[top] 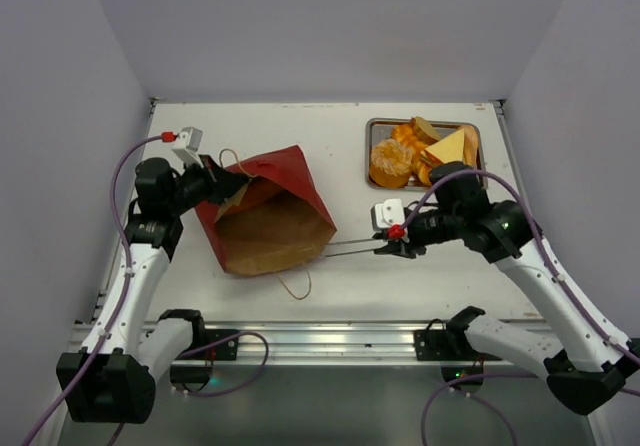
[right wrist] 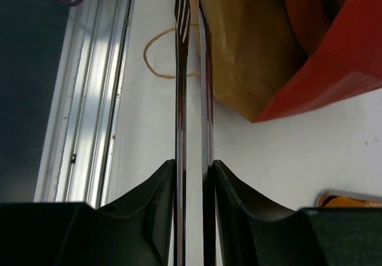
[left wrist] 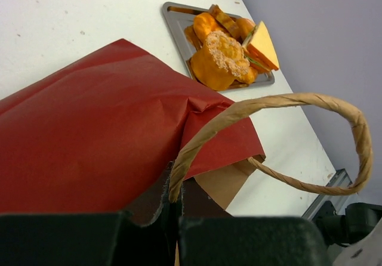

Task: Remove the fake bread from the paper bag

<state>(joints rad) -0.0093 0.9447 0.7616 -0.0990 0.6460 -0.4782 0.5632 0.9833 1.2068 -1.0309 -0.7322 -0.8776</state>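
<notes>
- White counter (top: pixel 330 126), pale grey walls (top: pixel 330 26) on three sides, metal rail (top: pixel 330 338) along the bottom edge.
- paper bag (top: pixel 270 216) lies on its side left of centre, mouth open toward the bottom of the frame. One handle loop (top: pixel 296 286) lies on the counter below it.
- left pincer (top: pixel 222 181) is clamped on the bag's upper-left rim.
- right pincer (top: pixel 395 238) is closed on thin metal tongs (top: pixel 350 247), tips at the mouth's right corner.
- fake bread (top: pixel 392 162) is piled in a silver tray (top: pixel 385 123), upper right, well apart from the bag.

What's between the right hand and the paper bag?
Metal tongs, clamped in the right hand, span that stretch of table, tips beside the mouth of the paper bag; the top view shows it.
</notes>
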